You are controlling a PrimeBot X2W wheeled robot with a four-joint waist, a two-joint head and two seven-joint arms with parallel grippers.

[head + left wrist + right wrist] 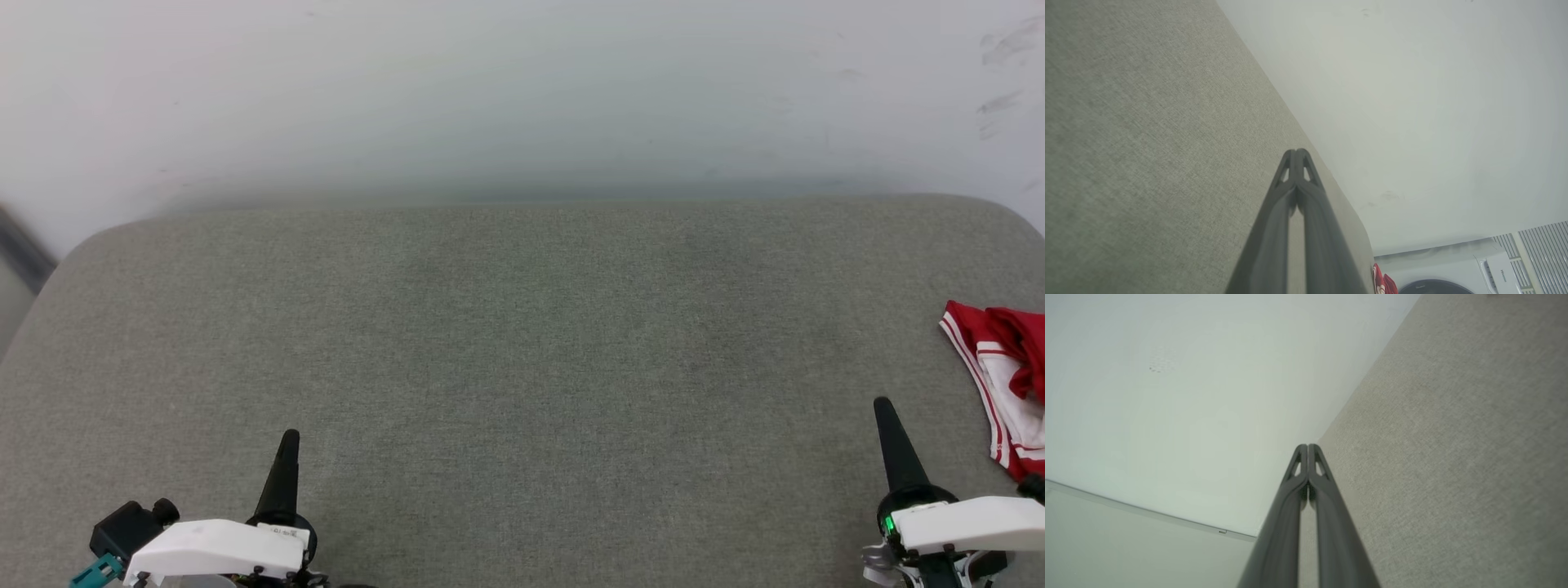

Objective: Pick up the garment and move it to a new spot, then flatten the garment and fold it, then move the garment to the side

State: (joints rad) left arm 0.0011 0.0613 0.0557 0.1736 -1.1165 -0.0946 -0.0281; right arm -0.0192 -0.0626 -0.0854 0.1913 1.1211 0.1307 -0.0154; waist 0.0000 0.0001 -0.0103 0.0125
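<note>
Shirt (1006,367) sits crumpled near three o'clock of the right gripper (882,406), fingers pinched shut, left gripper (290,437) closed too.

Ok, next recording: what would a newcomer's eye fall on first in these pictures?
The red-and-white garment, bunched at the right edge of the head view, stands out as the one patch of colour on the wide grey fabric surface. Next come the left gripper and the right gripper at the bottom corners, both shut and empty.
</note>
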